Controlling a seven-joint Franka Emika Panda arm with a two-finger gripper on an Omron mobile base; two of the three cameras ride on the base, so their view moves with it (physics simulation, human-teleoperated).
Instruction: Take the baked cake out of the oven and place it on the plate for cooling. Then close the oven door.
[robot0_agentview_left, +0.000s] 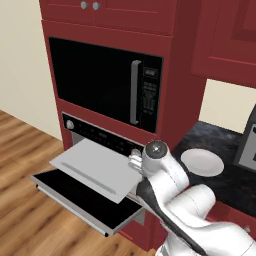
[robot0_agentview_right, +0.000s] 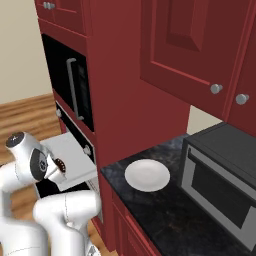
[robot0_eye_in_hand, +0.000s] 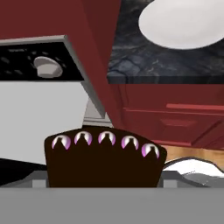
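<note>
Baked cake (robot0_eye_in_hand: 105, 159) between wide fingers (robot0_eye_in_hand: 41, 183)

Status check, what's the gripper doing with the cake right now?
Gripper closed on the cake, clear of the rack. Plate waiting on the counter. Oven door open.

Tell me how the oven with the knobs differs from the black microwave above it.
The oven has its door dropped flat open with a pale tray pulled out; the black microwave is shut. The oven's control strip carries round silver knobs; the microwave has a keypad and a vertical grey handle. Both are built into the same red cabinet column.
</note>
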